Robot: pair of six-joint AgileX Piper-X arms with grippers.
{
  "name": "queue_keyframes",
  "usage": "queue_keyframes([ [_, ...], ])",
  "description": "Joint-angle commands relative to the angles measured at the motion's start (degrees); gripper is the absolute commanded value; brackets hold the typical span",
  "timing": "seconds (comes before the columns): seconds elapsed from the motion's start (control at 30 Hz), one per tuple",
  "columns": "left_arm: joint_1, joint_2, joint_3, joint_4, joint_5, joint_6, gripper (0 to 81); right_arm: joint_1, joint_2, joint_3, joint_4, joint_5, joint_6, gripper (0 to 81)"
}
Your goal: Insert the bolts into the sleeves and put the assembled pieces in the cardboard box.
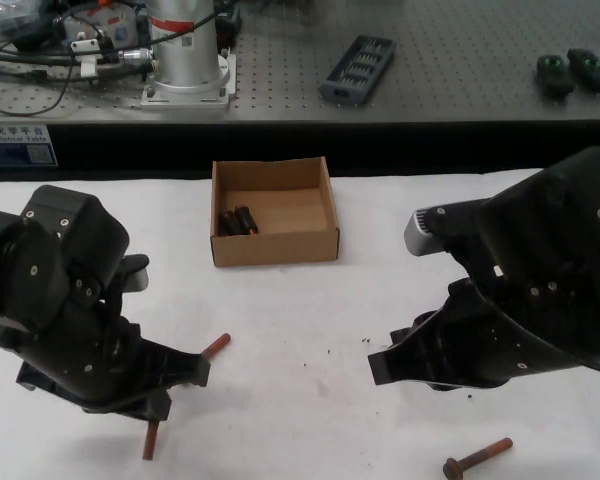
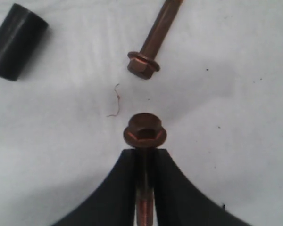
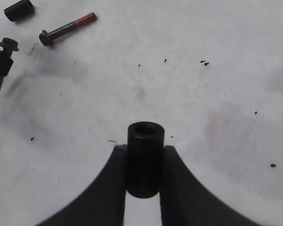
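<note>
My left gripper (image 2: pixel 145 155) is shut on the shank of a copper bolt (image 2: pixel 145 134), whose hex head juts out past the fingertips. Just beyond it on the white cloth lie a second bolt (image 2: pixel 153 40) and a loose black sleeve (image 2: pixel 16 41). My right gripper (image 3: pixel 145 149) is shut on another black sleeve (image 3: pixel 145 160), held well above the cloth with its bore facing outward. In the high view the left arm's held bolt (image 1: pixel 151 438) hangs low at the front left. The cardboard box (image 1: pixel 275 245) stands at mid-table with dark assembled pieces (image 1: pixel 238 221) in its left corner.
One more bolt (image 1: pixel 477 458) lies at the front right edge. The loose bolt (image 1: pixel 216 346) rests beside the left arm. Behind the cloth is a perforated bench with a metal post (image 1: pixel 185 45), cables and a black tool rack (image 1: pixel 358 68).
</note>
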Motion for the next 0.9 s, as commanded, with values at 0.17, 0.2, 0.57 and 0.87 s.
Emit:
queue_keyframes([
  [0.17, -0.2, -0.91, -0.4, 0.2, 0.95, 1.49, 45.6, 0.11, 0.15, -0.21, -1.8, -0.26, -0.53, 4.3],
  [0.2, -0.2, -0.91, -0.4, 0.2, 0.95, 1.16, 50.4, 0.11, 0.15, -0.21, -1.8, -0.26, -0.53, 4.3],
  [0.57, -0.36, -0.91, -0.4, 3.49, 1.36, 1.15, 47.2, 0.11, 0.15, -0.21, -1.8, -0.26, -0.53, 4.3],
  [0.87, -2.4, -0.91, -0.4, 1.17, -4.41, 0.77, 47.2, 0.11, 0.15, -0.21, -1.8, -0.26, -0.53, 4.3],
])
